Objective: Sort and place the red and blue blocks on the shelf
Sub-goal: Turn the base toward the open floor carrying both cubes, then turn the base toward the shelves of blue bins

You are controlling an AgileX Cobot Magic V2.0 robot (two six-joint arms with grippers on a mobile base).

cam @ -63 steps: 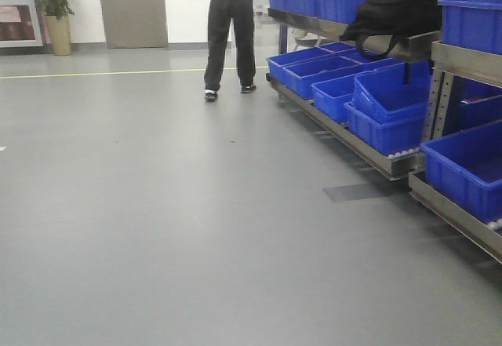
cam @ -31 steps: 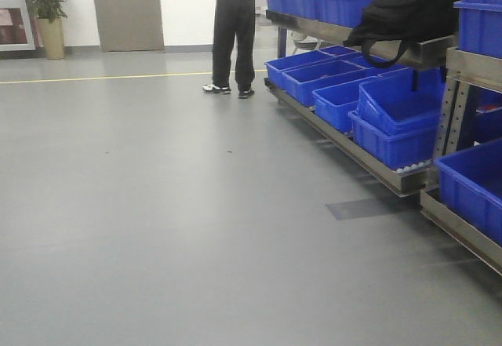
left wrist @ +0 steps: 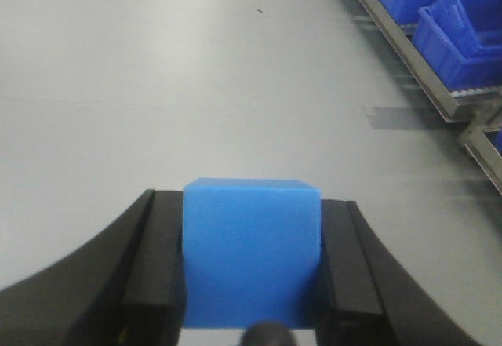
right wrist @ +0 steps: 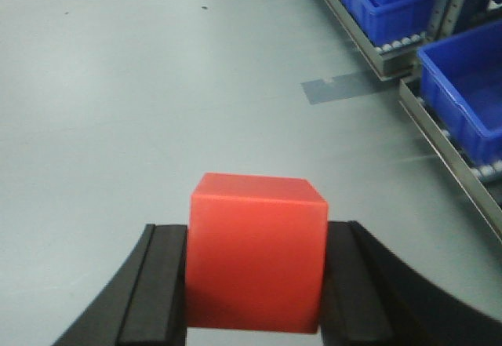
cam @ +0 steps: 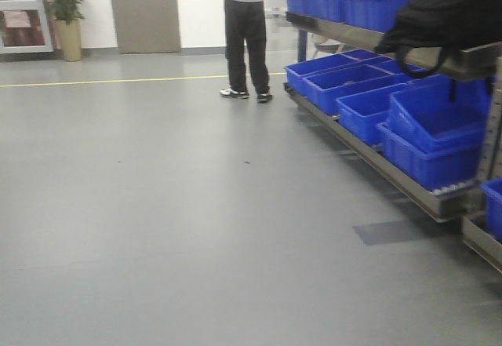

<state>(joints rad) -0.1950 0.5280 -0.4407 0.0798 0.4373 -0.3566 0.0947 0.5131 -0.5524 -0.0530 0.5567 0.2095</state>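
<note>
Closest to us, in the left wrist view, the left gripper (left wrist: 251, 261) has its two black fingers (left wrist: 161, 264) pressed against opposite sides of the blue block (left wrist: 251, 252). The jaws are open only as wide as the cube, which sits square between them and above the grey floor (left wrist: 157, 87). In the right wrist view the right gripper (right wrist: 255, 277) is set the same way, with its pads (right wrist: 165, 283) clamped on both flanks of the red block (right wrist: 256, 252). That cube is also held level, clear of the floor. Both blocks are in the grippers, well apart from the shelf (cam: 439, 203), which runs along the right side of the room. We note a darker rectangular patch (cam: 384, 231) on the floor just beside the near end of the shelf. The lower tier carries a row of blue bins (cam: 353, 79) on a steel rail, and one bin near the front is tilted atop another. On the upper tier a black bag (cam: 447, 9) lies with a strap hanging over the edge, and more bins stand behind it. Further off, a person (cam: 247, 32) in dark trousers and a light top stands beside the far end of the shelf, facing left. A yellow line (cam: 118, 81) crosses the floor there. At the back wall we see a grey door (cam: 145, 9) and a potted plant (cam: 64, 16) in a tall tan pot.
</note>
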